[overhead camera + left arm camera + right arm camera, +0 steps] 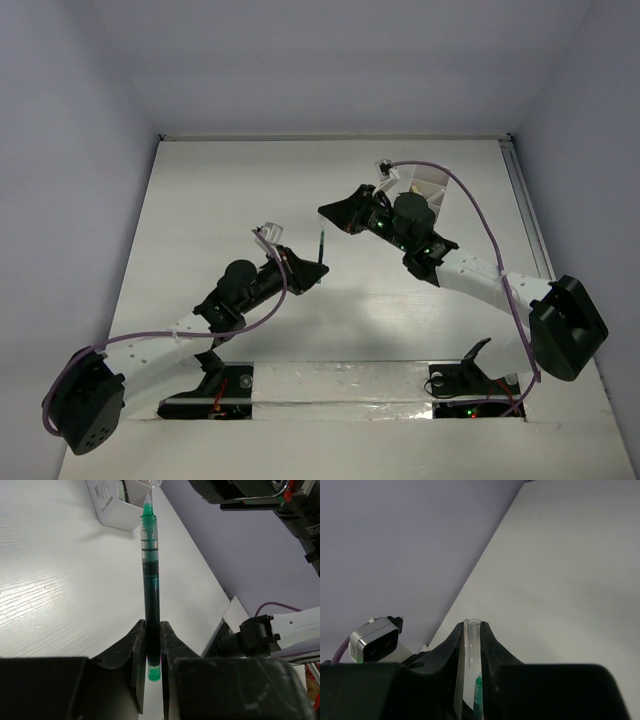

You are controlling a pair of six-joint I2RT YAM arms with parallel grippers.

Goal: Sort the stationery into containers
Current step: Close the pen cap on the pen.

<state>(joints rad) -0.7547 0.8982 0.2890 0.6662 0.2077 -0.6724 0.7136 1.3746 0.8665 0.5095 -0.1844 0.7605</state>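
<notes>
My left gripper (152,626) is shut on the lower end of a green pen (150,580), which stands up out of its jaws. In the top view the left gripper (308,268) holds the pen (322,246) above the table's middle. My right gripper (471,626) is shut on a clear pen cap (473,639), and the green pen (478,695) shows just below it. The cap (155,482) sits right at the pen's tip; I cannot tell if they touch. The white divided box (112,507) stands behind, also in the top view (428,184). Other items show inside the box.
The right arm (470,275) reaches from the right across the box's near side. Purple cables (470,205) loop above both arms. Pale walls close the table at back and sides. The left wrist camera (372,641) shows low in the right wrist view.
</notes>
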